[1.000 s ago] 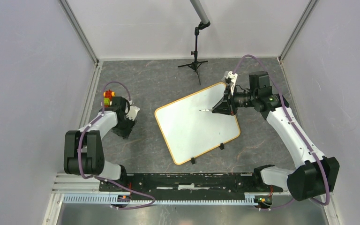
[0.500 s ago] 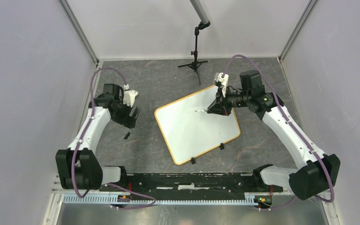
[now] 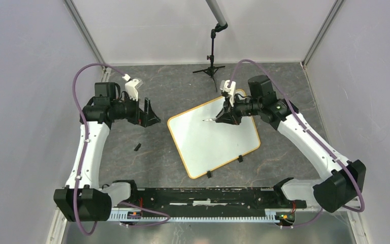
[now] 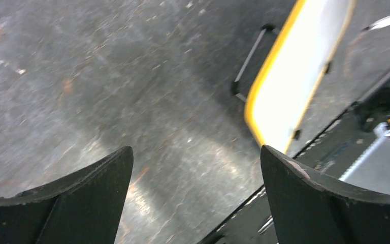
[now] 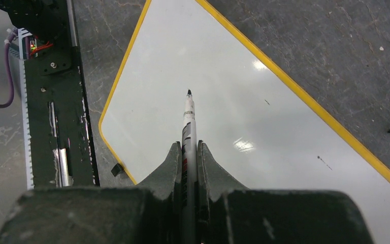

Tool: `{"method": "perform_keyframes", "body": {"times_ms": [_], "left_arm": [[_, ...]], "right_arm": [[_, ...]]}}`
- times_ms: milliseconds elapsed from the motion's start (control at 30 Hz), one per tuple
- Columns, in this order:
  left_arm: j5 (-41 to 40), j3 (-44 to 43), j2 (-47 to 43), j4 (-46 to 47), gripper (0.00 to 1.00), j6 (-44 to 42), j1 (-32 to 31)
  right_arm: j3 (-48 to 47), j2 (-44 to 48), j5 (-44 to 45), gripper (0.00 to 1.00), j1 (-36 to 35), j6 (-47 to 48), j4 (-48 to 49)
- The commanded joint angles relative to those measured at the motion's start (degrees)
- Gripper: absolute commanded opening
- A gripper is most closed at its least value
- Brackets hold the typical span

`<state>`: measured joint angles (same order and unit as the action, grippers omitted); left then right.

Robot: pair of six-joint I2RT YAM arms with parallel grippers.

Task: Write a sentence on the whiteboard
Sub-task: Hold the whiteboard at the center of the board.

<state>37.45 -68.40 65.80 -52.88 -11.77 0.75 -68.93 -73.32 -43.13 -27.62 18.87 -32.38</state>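
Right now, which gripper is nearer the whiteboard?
Right. The right gripper, shut on the marker, hangs over the whiteboard; the left gripper stands open, off its left edge.

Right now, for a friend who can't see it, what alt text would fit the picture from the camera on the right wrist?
The right gripper is shut on a white marker, its black tip pointing over a yellow-rimmed whiteboard, bare but for tiny specks, propped up on a grey table. Whether the tip touches the board is unclear.
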Motion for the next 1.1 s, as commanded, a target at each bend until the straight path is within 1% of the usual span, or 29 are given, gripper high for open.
{"method": "perform_keyframes", "body": {"times_ms": [0, 100, 267, 333, 367, 467, 600, 700, 767, 933, 1000, 1067], "left_arm": [[15.8, 2.6, 0.5, 3.9, 1.0, 5.1, 1.4], [19.5, 2.3, 3.0, 3.8, 1.0, 4.5, 1.3], [22.5, 2.1, 6.1, 4.9, 1.0, 4.2, 0.4], [23.4, 2.4, 6.5, 6.3, 0.97, 4.8, 0.0], [23.4, 2.4, 6.9, 6.6, 0.93, 5.2, -2.0], [23.0, 1.6, 9.2, 6.7, 0.82, 5.4, -5.0], [21.3, -0.1, 12.1, 6.7, 0.66, 5.2, -7.9], [20.1, -1.3, 14.1, 6.7, 0.6, 4.9, -9.5], [19.8, -2.3, 15.4, 6.7, 0.5, 4.7, -10.0], [19.7, -4.4, 18.4, 6.7, 0.32, 3.9, -10.3], [19.4, -5.0, 19.4, 6.7, 0.23, 3.5, -10.4], [19.0, -5.3, 19.7, 6.7, 0.17, 2.9, -10.5]], "right_arm": [[-2.1, -1.5, 0.9, 0.0, -2.5, -0.3, 4.5], [-2.1, -2.4, 2.1, 0.0, -4.5, -0.3, 5.5], [-1.5, -3.0, 5.0, 0.0, -8.3, 0.1, 7.5], [-1.2, -3.0, 5.1, 0.0, -9.7, -0.1, 8.8], [-1.2, -3.0, 5.0, 0.0, -10.5, -0.3, 9.4], [-1.8, -3.4, 4.1, 0.0, -13.0, -0.2, 10.5], [-2.6, -4.6, 6.5, 0.0, -15.9, 0.5, 10.6], [-2.6, -5.1, 8.3, 0.0, -17.2, 0.5, 11.2], [-2.4, -5.1, 9.5, 0.0, -17.9, 0.6, 11.9], [-2.5, -5.6, 11.1, 0.0, -18.4, 0.5, 12.7], [-3.0, -6.0, 11.9, 0.0, -18.4, 0.2, 13.2], [-3.7, -6.6, 12.6, 0.0, -18.5, -0.2, 13.6]]}}
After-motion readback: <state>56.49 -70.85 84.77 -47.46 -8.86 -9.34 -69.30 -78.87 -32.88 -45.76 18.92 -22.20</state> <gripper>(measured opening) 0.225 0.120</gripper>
